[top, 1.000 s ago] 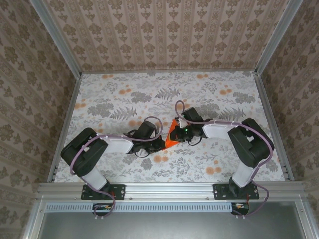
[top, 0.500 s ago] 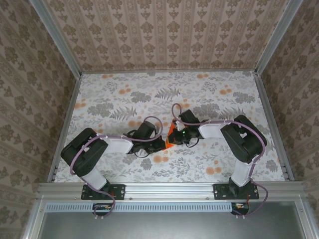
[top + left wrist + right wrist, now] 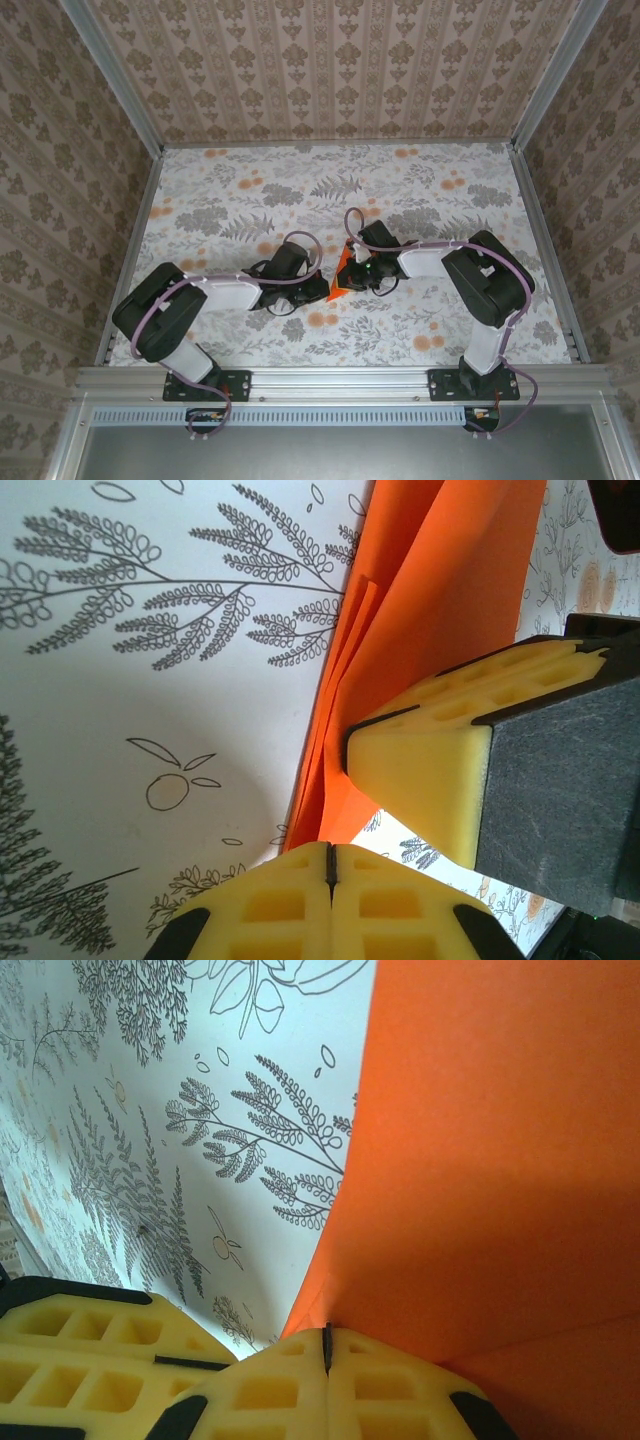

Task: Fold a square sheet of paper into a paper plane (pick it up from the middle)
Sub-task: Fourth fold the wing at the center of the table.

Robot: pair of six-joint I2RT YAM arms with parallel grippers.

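— What's there, biggest first?

— One table with a flower print. Two arms on it: the left arm and the right arm, both reaching in towards the middle.

— And the grippers?

— Two. The left gripper has its yellow fingers pressed together, no gap. The right gripper is the same, closed tight. They sit just beside each other.

— Holding anything?

— Only the right tip touches the paper. I cannot tell whether that one has it pinched between the fingers or only presses on it.

— How many papers?

— One, bright orange, folded into several layers with a sharp crease along its edge. It lies near the middle of the table, between the two grippers, and one point sticks out towards the near edge.
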